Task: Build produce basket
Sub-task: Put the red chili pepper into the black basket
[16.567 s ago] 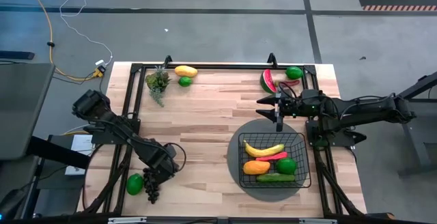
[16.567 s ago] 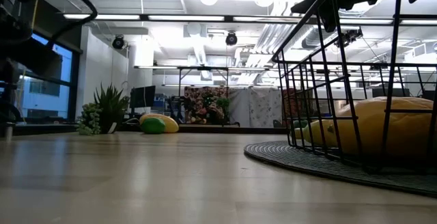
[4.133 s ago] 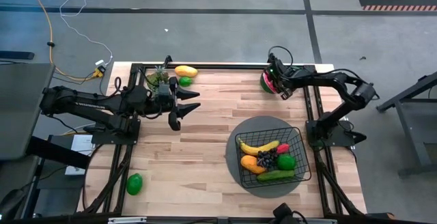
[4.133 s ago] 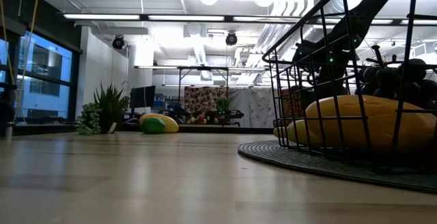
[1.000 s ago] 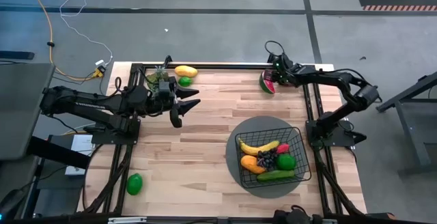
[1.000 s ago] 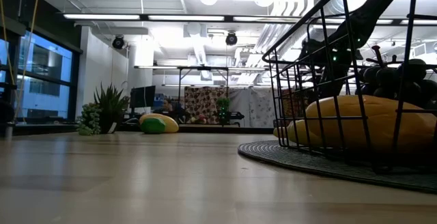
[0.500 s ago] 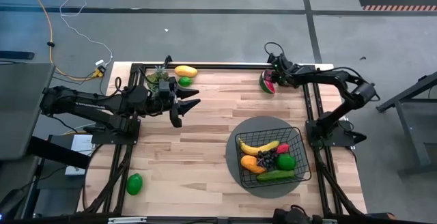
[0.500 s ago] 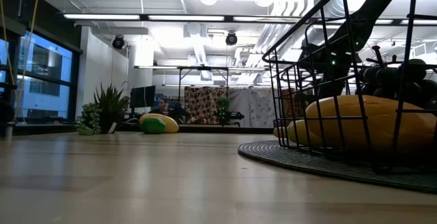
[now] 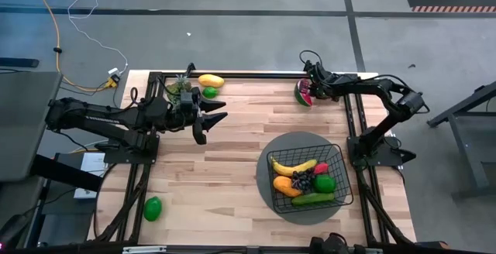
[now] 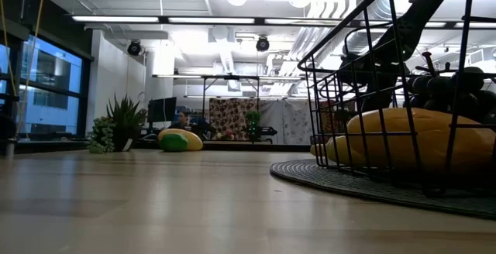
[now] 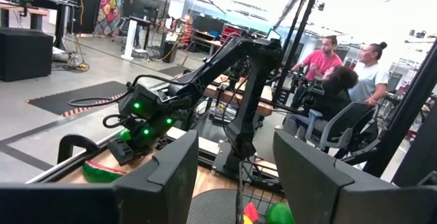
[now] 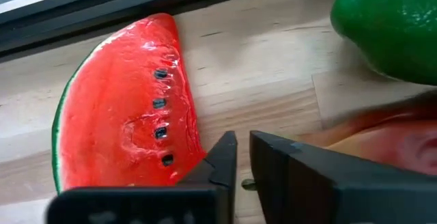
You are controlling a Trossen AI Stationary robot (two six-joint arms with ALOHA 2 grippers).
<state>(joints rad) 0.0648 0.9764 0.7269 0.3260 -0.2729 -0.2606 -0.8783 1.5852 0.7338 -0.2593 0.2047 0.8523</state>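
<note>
The right arm reaches to the far corner of the table (image 9: 248, 142), its right gripper (image 9: 310, 80) low there with fingers nearly together (only a thin gap). The left gripper (image 9: 208, 121) hovers over the table's far-left part, fingers parted, empty.

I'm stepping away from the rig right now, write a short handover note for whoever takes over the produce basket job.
Right gripper: shut, holding nothing, at the table's far right corner beside the watermelon slice and a lime.
Left gripper: open, empty, waiting above the table's left half.
Done: basket on the round grey mat holds banana, orange fruit, grapes, a green fruit, cucumber, red chili.
Left: watermelon slice and lime; yellow mango and small lime by the plant; green fruit near left corner.
</note>
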